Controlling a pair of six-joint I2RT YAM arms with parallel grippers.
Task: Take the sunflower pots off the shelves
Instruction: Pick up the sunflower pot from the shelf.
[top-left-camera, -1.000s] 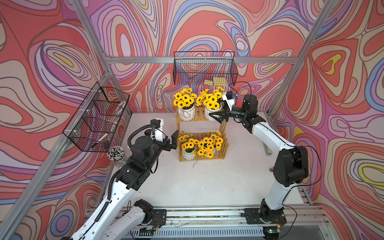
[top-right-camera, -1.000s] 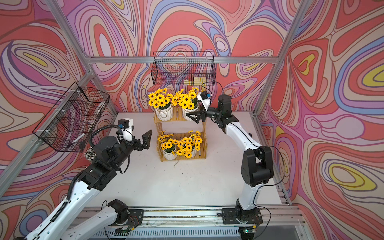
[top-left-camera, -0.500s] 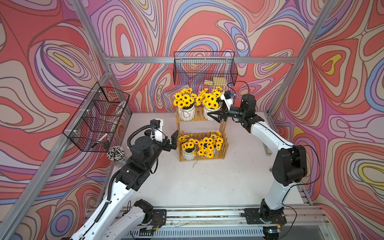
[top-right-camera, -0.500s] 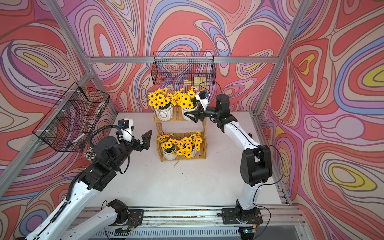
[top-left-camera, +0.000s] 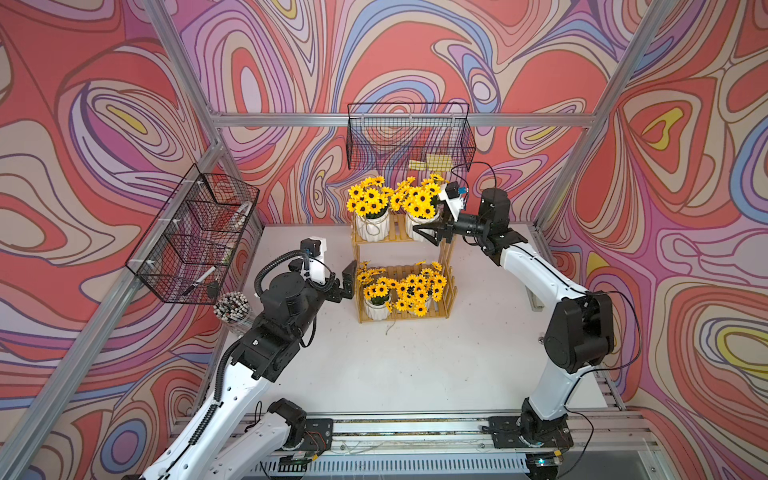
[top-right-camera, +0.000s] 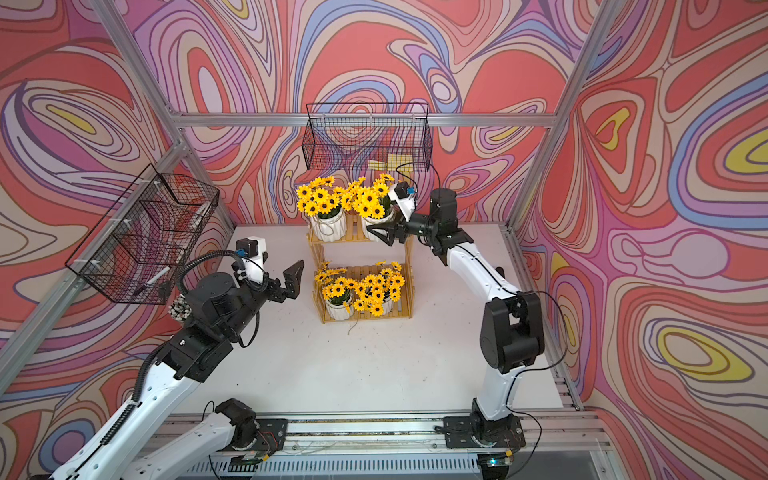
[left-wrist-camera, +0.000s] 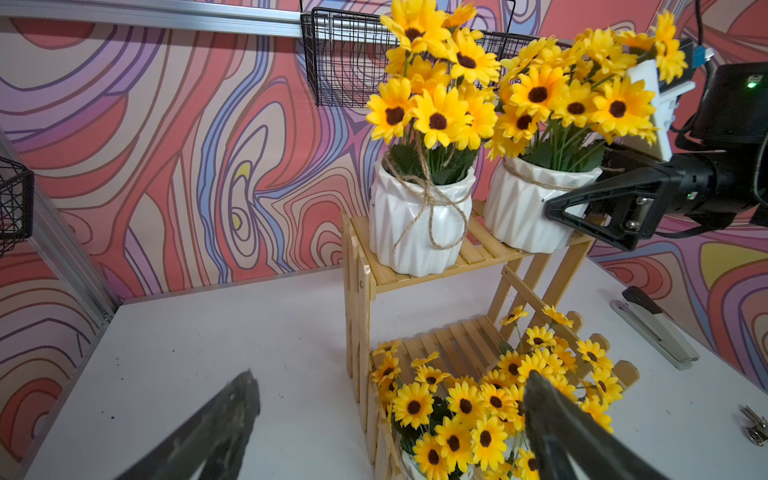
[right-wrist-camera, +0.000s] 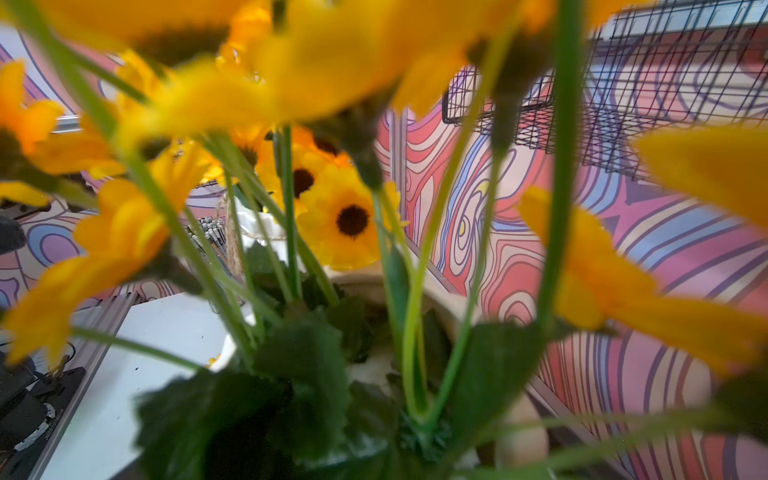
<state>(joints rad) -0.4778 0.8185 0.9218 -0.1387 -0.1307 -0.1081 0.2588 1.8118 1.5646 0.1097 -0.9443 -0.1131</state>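
Note:
The shelves (top-left-camera: 445, 254) are a two-tier wooden slat rack at the back of the table, seen in both top views. Two sunflower pots stand on the upper tier, one on the left (top-left-camera: 372, 226) and one on the right (top-left-camera: 415, 222). Two more sit on the lower tier (top-left-camera: 376, 308), the right one buried under its flowers (top-left-camera: 419, 286). My right gripper (top-left-camera: 424, 229) is open, its jaws straddling the upper right pot (left-wrist-camera: 519, 216). Its near finger (left-wrist-camera: 582, 203) lies along the pot's side and the far one is hidden. My left gripper (top-left-camera: 343, 284) hangs open and empty beside the lower tier's left end.
A black wire basket (top-left-camera: 409, 137) hangs on the back wall above the rack, and another (top-left-camera: 195, 237) on the left wall. A cup of pens (top-left-camera: 232, 305) stands at the table's left edge. A stapler (left-wrist-camera: 654, 332) and keys (left-wrist-camera: 754, 424) lie at the right.
My right gripper has moved only slightly left, still around the upper right pot. The left arm and the other pots are where they were, but that pot has shifted slightly left.

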